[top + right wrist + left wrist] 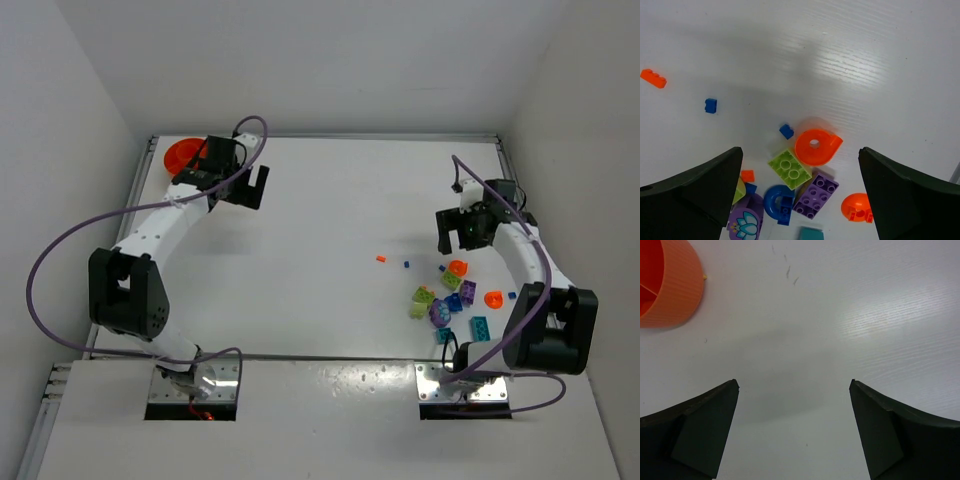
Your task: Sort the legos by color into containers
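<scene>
The right claw (800, 150) hangs over the counter (340, 200) with its jaws spread wide and nothing between them. The legos (450, 300) lie scattered just below and behind its fingertips. Directly under the gap sits an orange round piece (815, 146), touching a lime green brick (790, 170), which in turn crowds a purple brick (815, 194) and a blue arch (779, 202). Judging from this, the step is a first pick, and it would go best on a piece with free sides. One choice is the small blue bit (786, 131) just ahead of the cluster; another is the orange flat piece (653, 78) far off to the claw's left. Coming straight down with one finger on each side would avoid nudging neighbours. The left claw (794, 385) is likewise wide apart and empty above bare counter, with the orange bowl (675, 290) ahead and to its left, well away from the bricks. Only a slice of the bowl's inside shows, and whether it holds anything cannot be told.
</scene>
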Motion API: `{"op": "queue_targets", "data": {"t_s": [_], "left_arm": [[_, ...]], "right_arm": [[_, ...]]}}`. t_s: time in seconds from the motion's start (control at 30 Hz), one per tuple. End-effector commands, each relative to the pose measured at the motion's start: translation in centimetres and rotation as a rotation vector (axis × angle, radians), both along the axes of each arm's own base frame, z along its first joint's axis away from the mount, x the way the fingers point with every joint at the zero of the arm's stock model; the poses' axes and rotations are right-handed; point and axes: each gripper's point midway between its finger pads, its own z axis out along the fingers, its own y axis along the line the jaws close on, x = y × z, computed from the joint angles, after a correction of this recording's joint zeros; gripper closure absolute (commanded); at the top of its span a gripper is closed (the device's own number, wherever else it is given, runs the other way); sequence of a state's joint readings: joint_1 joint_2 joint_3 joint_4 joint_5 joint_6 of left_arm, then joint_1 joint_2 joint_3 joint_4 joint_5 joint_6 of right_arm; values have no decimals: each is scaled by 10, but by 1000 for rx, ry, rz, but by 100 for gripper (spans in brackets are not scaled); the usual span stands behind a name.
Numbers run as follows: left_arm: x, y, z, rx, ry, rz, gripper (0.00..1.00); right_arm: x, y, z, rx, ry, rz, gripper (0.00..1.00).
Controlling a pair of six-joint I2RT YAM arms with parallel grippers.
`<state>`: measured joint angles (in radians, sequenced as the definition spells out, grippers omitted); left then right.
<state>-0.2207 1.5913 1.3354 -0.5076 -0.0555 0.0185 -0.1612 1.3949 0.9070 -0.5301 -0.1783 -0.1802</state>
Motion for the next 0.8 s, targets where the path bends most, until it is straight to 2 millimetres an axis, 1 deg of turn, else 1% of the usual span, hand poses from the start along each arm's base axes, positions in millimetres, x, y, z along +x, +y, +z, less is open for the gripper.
{"op": "queue_targets", "data": {"t_s": [0.0, 0.07, 0.1, 0.13, 0.17, 0.2, 0.27, 0.3, 0.33, 0.37, 0.4, 0.47, 0.5, 0.53, 0.57, 0.6, 0.63, 0.67, 0.73, 0.77], "left_arm": [[-1, -6, 26, -21, -74, -41, 0], [-1, -6, 26, -14, -75, -47, 0], [-2, -8, 26, -21, -74, -55, 0], [0, -8, 29, -22, -83, -55, 0], [-1, -13, 29, -33, -81, -86, 0], [-1, -13, 32, -33, -81, -86, 0], [-2, -18, 32, -38, -80, -129, 0], [0, -18, 37, -32, -93, -136, 0], [0, -19, 37, -29, -94, -151, 0], [1, -19, 41, -30, -103, -151, 0], [1, -21, 45, -30, -108, -164, 0], [6, -28, 44, -37, -98, -183, 0], [5, -30, 42, -42, -85, -191, 0], [8, -30, 42, -42, -84, -191, 0], [7, -36, 37, -48, -70, -197, 0], [8, -36, 41, -48, -73, -197, 0], [7, -41, 37, -47, -64, -207, 0], [7, -41, 37, -47, -64, -207, 0], [7, -43, 37, -54, -63, -215, 0], [5, -48, 37, -54, -62, -226, 0]], "right_arm": [[6, -14, -2, -48, -26, -79, 1], [6, -20, -3, -76, -22, -96, 1], [8, -22, 1, -85, -32, -101, 1], [6, -21, 0, -83, -21, -101, 1], [5, -27, 0, -101, -20, -110, 1], [5, -29, 0, -115, -19, -108, 1], [2, -29, 5, -123, -24, -97, 1], [2, -29, 5, -123, -24, -97, 1], [-5, -34, 3, -136, -12, -103, 1], [-9, -33, -1, -134, 7, -102, 1], [-9, -33, -1, -134, 7, -102, 1], [-20, -35, -5, -116, 47, -115, 1], [-19, -32, -2, -95, 37, -127, 1], [-25, -28, -7, -56, 57, -134, 1], [-28, -27, -8, -30, 68, -147, 4], [-27, -23, -8, -3, 67, -157, 8], [-32, -24, -14, 35, 100, -180, 15], [-29, -24, -12, 54, 98, -193, 19], [-30, -25, -13, 89, 132, -212, 24], [-32, -28, -20, 107, 170, -228, 26]]}}
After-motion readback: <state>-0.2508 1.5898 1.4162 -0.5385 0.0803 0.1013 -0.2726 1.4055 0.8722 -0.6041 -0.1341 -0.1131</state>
